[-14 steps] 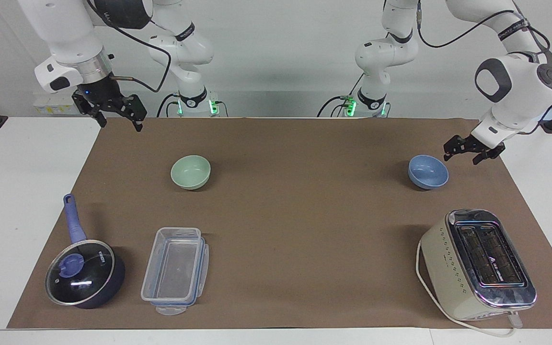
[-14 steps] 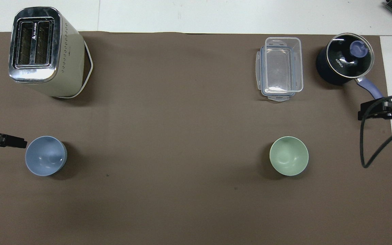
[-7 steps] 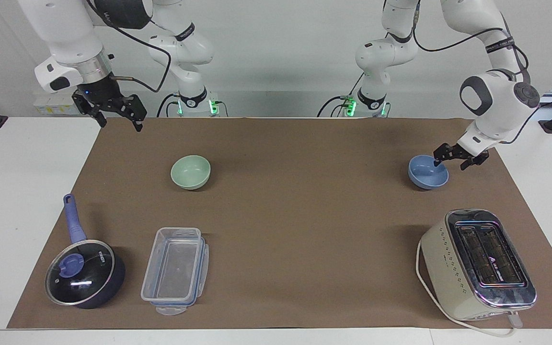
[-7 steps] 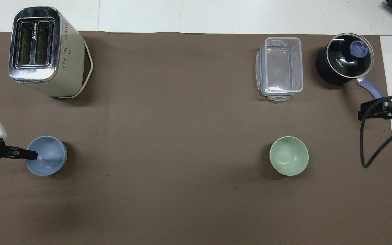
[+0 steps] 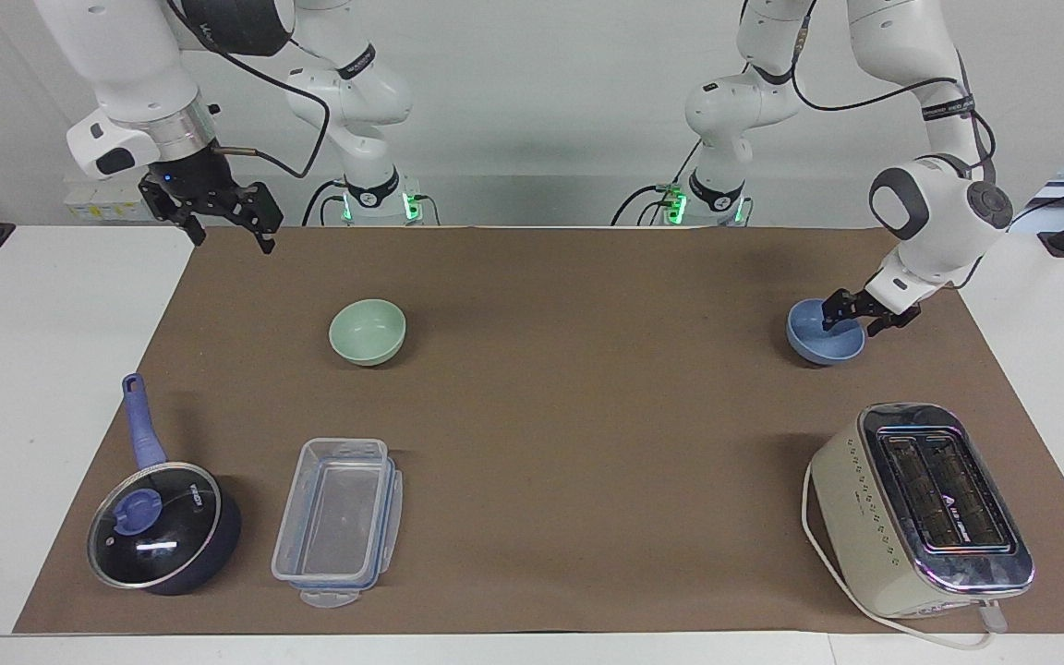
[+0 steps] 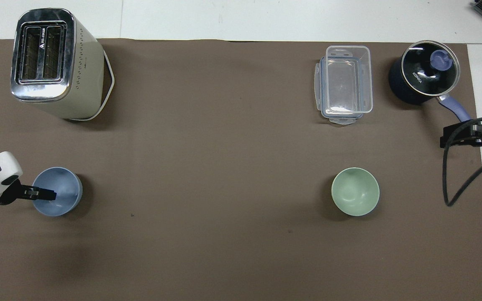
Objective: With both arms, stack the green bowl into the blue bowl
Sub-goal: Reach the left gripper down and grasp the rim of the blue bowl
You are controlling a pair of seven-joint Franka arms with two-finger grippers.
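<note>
The pale blue bowl [image 5: 818, 345] [image 6: 64, 189] sits on the brown mat at the left arm's end of the table. My left gripper [image 5: 852, 317] [image 6: 41, 193] is down at its rim, open, with one finger inside the bowl and the other outside. The mint-green bowl [image 5: 368, 331] [image 6: 355, 191] stands alone on the mat toward the right arm's end. My right gripper [image 5: 230, 238] [image 6: 471, 136] waits open, raised over the mat's side edge at that end, holding nothing.
A cream toaster [image 5: 920, 508] [image 6: 55, 62] stands farther from the robots than the blue bowl. A clear plastic container [image 5: 338, 522] [image 6: 344, 83] and a dark blue lidded saucepan [image 5: 163, 526] [image 6: 423, 71] lie farther out than the green bowl.
My left gripper has come down from beside the blue bowl onto its rim, and its fingers have drawn closer together. The right arm and both bowls have not moved.
</note>
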